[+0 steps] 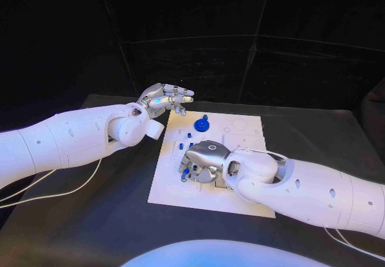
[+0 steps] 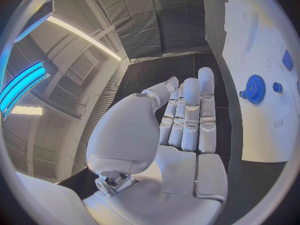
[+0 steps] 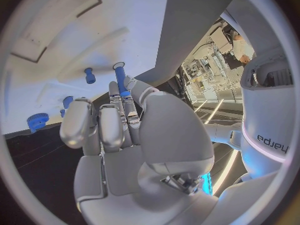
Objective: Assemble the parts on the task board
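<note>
board: the white board [image 1: 241, 196] lies flat in the middle of the black table [image 1: 96, 222]. It's smooth and stiff-looking, with shallow cut-outs and little holes across it.

left hand: the left hand [image 1: 164, 98] hovers off the far-left corner of the board, holding nothing; in its wrist view the fingers [image 2: 190, 115] lie straight, side by side.

right hand: the right hand [image 1: 205, 161] is low over the left-middle of the board, fingers pointing down. Its wrist view shows a blue pin [image 3: 120, 80] pinched at the fingertips, tip toward the board.

pin: a slim blue rod with a wider flat head, looks like hard plastic. My guess is it's super light and stiff, a bit slick against metal fingers, so it could twist in the pinch. I'd hold the shaft near the head.

gear: a blue toothed gear [image 1: 201, 124] sits near the board's far edge with a small knob beside it. Flat disc, so probably best grabbed by the toothed rim, which should give some bite.

other bits: a few short blue pegs [image 1: 189, 135] stand on the board between gear and right hand. Tiny, probably easy to knock over.
</note>
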Controlling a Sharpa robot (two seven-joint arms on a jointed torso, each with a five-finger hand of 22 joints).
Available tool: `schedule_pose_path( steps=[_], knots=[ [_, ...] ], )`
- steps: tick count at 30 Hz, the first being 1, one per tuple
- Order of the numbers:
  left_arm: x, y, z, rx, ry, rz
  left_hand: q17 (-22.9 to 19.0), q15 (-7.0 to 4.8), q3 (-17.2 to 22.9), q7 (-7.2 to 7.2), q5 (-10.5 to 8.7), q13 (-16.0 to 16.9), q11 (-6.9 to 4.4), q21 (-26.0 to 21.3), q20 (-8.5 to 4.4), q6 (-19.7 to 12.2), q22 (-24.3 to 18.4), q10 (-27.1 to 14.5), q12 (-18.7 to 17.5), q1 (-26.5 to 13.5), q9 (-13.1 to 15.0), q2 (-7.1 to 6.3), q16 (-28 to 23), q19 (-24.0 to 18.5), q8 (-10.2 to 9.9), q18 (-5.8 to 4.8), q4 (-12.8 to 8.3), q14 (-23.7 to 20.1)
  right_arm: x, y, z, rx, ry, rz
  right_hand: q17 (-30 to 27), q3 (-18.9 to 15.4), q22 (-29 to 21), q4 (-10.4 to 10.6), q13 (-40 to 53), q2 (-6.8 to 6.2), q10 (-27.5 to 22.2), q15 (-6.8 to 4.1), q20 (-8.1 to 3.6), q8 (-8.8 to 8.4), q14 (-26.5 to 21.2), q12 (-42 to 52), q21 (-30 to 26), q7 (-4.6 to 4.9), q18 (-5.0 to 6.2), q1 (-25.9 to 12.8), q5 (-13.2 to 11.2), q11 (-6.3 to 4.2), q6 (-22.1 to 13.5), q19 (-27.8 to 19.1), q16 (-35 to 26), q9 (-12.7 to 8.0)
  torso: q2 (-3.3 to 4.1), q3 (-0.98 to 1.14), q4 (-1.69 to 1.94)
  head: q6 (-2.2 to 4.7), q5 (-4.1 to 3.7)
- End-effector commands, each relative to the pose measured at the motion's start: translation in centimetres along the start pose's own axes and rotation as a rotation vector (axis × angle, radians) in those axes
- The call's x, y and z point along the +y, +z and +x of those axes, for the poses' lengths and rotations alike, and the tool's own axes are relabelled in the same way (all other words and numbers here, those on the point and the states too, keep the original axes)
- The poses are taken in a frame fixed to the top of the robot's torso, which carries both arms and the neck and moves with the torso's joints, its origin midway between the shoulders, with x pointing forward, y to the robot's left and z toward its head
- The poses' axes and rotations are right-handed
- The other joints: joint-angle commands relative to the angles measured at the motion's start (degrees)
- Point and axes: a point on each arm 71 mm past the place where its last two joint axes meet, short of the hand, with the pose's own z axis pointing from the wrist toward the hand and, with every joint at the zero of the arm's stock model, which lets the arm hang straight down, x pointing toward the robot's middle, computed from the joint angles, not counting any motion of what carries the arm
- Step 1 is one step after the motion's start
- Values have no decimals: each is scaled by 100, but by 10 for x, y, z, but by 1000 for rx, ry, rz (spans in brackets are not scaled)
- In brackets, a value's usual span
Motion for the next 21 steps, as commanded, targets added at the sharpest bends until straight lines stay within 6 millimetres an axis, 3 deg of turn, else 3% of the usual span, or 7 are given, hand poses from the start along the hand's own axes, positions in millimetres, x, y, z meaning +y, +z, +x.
schedule_pose_path(
  steps=[1, 21],
  knots=[
    [-1, 1, 1, 9, -7, 4, -5, 2, 0, 16, -5, 5, -2, -18, -4, 18, -8, -53, 35, 13, -5, 22, -40, -15, 22, 29, -27, -23, -1, 1, 1, 19, -42, 14, -2, 46, -5, -8, 9, -38, 17, 28, 35, -32, 132, -30, 22, 37, -68, 9, 27, 17, 18, -2, 23, -5, -2, 1, 3, -2, 2],
    [-1, 0, 0, 7, -7, 3, -8, 2, -2, 18, -5, 4, 0, -19, -4, 15, -9, -57, 39, 10, -6, 21, -40, -16, 22, 29, -29, -23, 3, 2, 9, 77, -60, 11, -15, 51, -11, -24, 16, -76, 40, 33, 43, -28, 127, -38, 18, 36, -65, -25, 24, 18, 30, -8, 18, -1, -5, -2, 3, -50, 17]
  ],
)
